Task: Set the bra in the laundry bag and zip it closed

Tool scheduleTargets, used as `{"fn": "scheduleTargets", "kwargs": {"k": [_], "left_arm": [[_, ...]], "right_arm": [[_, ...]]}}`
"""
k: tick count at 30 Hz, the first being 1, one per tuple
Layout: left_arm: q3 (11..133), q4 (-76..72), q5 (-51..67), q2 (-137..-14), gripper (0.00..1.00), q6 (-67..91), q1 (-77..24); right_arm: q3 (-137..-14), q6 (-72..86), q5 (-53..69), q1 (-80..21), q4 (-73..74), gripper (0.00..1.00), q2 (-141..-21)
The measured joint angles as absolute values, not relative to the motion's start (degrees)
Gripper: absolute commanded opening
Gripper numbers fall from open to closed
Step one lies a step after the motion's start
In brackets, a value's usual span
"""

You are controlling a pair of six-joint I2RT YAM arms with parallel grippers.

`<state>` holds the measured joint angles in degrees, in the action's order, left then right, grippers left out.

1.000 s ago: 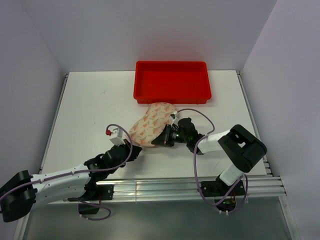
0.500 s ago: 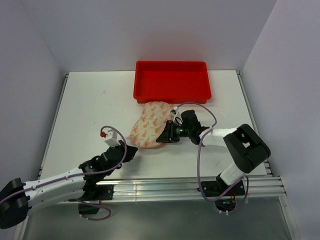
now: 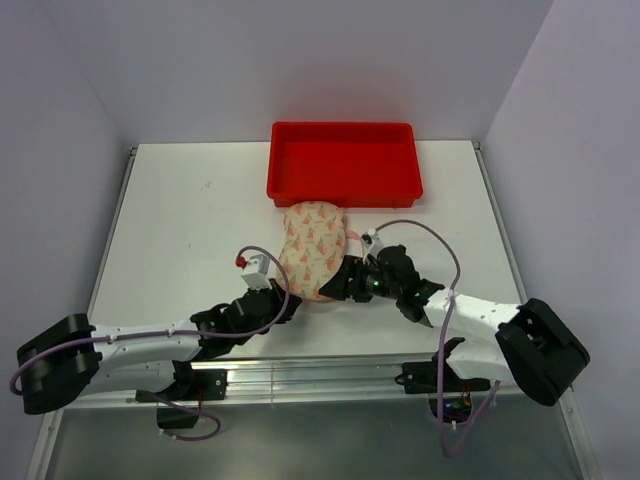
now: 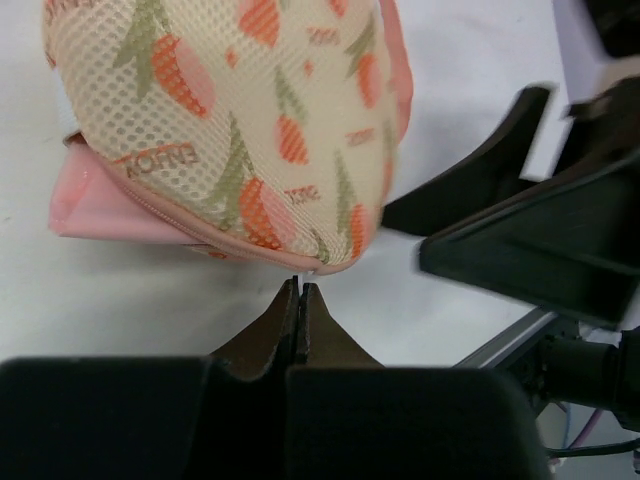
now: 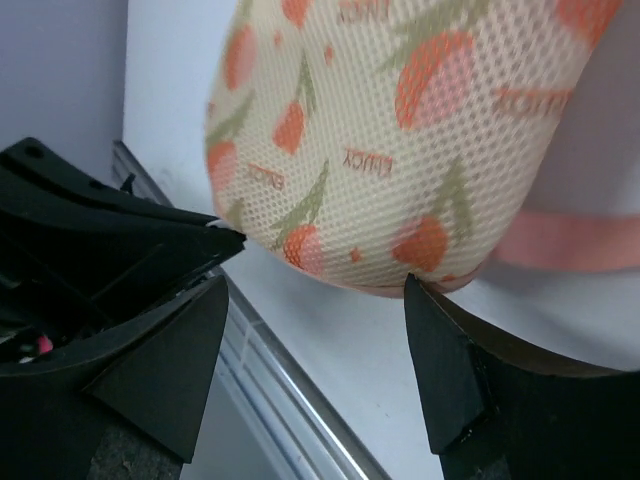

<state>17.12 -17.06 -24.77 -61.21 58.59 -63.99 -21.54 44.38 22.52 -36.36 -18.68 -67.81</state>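
Note:
The laundry bag (image 3: 311,247), a cream mesh pouch with orange-pink motifs, lies on the table just below the red tray. My left gripper (image 3: 291,301) is at its near end. In the left wrist view that gripper (image 4: 300,287) is shut, pinching a thin white zip pull at the rim of the bag (image 4: 230,120). My right gripper (image 3: 343,283) is open at the near right of the bag. In the right wrist view its fingers (image 5: 316,285) straddle the bag's end (image 5: 400,120), and the right fingertip (image 5: 425,310) touches the pink edging. The bra is hidden.
A red plastic tray (image 3: 345,190) stands at the back, its front wall close to the bag's far end. The aluminium rail (image 3: 330,372) runs along the table's near edge, right behind both grippers. The two grippers are close together.
My right gripper has opened and its arm has stretched out lower and to the right. My left gripper moved right, and the bag's near end swung right with it.

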Motion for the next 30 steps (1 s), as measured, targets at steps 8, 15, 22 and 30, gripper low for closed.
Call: {"fn": "scheduleTargets", "kwargs": {"k": [8, 15, 22, 30], "left_arm": [[19.73, -21.34, -21.56, -65.76, 0.00, 57.19, -64.23], [19.75, -22.02, -20.82, -66.48, 0.00, 56.66, -64.23], [19.75, -21.19, -20.93, -66.26, 0.00, 56.60, -64.23], [15.07, -14.35, -22.59, -55.35, 0.00, 59.09, -60.16]], "right_arm": [[-13.34, 59.75, 21.98, -37.15, -35.77, 0.79, -77.65], [-12.60, 67.00, 21.69, -37.26, -46.72, 0.74, -81.89], [-12.34, 69.28, 20.86, -36.95, -49.78, 0.00, -83.83], [-12.19, 66.98, 29.06, -29.71, -51.09, 0.00, -84.40]]}}
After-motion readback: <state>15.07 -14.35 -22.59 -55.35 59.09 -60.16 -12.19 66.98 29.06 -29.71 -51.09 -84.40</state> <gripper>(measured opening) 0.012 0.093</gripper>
